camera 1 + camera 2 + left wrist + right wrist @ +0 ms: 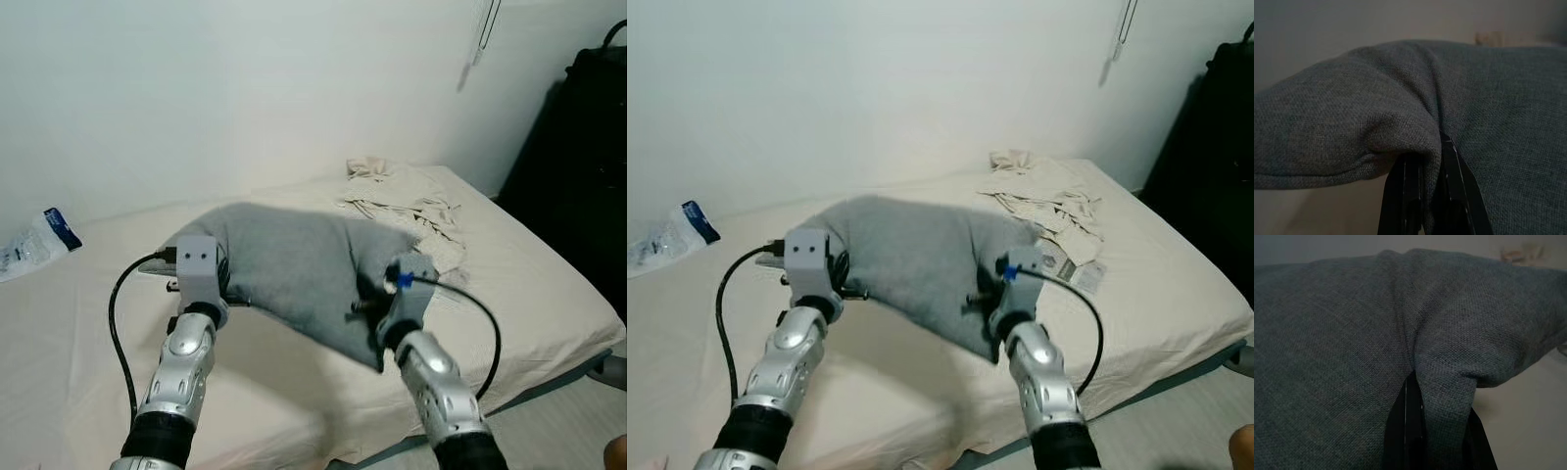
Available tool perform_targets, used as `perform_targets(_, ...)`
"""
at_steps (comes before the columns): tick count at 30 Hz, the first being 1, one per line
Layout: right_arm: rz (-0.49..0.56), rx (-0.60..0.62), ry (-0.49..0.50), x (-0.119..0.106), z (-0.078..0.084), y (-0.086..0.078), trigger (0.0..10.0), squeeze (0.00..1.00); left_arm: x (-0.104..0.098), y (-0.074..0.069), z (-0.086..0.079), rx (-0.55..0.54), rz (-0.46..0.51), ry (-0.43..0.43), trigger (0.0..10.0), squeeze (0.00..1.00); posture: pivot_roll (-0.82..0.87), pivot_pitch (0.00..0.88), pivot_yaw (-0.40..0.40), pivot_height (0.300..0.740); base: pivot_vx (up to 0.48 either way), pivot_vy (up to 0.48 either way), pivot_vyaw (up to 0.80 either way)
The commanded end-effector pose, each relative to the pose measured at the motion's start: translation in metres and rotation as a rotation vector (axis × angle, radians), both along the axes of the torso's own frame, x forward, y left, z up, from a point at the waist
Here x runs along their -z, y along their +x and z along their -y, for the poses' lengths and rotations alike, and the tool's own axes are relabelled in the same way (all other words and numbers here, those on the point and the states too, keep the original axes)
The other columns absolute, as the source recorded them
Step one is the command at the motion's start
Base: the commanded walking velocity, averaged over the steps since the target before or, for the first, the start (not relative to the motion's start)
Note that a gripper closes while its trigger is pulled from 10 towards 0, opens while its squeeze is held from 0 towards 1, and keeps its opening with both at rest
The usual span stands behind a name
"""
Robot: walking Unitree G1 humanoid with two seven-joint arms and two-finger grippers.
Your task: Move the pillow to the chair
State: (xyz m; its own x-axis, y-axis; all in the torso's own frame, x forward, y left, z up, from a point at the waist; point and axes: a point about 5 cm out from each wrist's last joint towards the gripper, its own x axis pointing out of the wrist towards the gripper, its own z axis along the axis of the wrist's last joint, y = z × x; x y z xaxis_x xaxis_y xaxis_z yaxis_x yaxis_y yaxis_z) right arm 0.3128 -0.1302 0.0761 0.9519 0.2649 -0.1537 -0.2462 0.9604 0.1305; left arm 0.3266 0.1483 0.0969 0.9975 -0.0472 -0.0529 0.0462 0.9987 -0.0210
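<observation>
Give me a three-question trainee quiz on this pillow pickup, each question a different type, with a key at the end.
1. True or false: the gray pillow is gripped by the left gripper and the right gripper at once.
2. Multiple choice: what lies crumpled on the bed beyond the pillow? A) a beige cloth B) a red towel C) a book
3. Fill in: a plastic package with a blue label lies on the bed to the robot's ____.

Key
1. True; each gripper's jaws pinch a fold of the pillow fabric.
2. A, the beige cloth.
3. left
</observation>
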Motion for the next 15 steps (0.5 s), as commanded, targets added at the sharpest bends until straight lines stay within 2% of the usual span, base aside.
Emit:
perform_targets(1, 0.027, -0.01, -0.074, 0.004, -0.004, 0.0, 10.0, 0.0, 0.006, -0.002, 0.006, 0.064, -0.012, 0.047, 10.0, 0.0, -0.04, 0.048, -0.011, 0.74, 0.0, 0.0, 0.0)
perform_targets(2, -0.008, -0.024, -0.086, 0.013, -0.003, -0.002, 10.0, 0.0, 0.013, -0.004, 0.007, 0.079, -0.041, 0.069, 10.0, 0.0, -0.04, 0.048, -0.009, 0.74, 0.0, 0.0, 0.0)
perform_targets(8, -0.06, -0.051, -0.138, 0.029, -0.002, -0.008, 10.0, 0.0, 0.029, -0.01, 0.005, 0.107, -0.097, 0.097, 10.0, 0.0, -0.04, 0.048, -0.009, 0.74, 0.0, 0.0, 0.0)
perform_targets(10, -0.09, -0.044, -0.167, 0.036, 0.0, -0.011, 10.0, 0.0, 0.039, -0.013, 0.007, 0.147, -0.132, 0.121, 10.0, 0.0, -0.04, 0.05, -0.009, 0.74, 0.0, 0.0, 0.0)
perform_targets(15, -0.092, -0.031, -0.151, 0.037, 0.0, -0.009, 10.0, 0.0, 0.042, -0.014, 0.01, 0.158, -0.16, 0.121, 10.0, 0.0, -0.04, 0.05, -0.007, 0.74, 0.0, 0.0, 0.0)
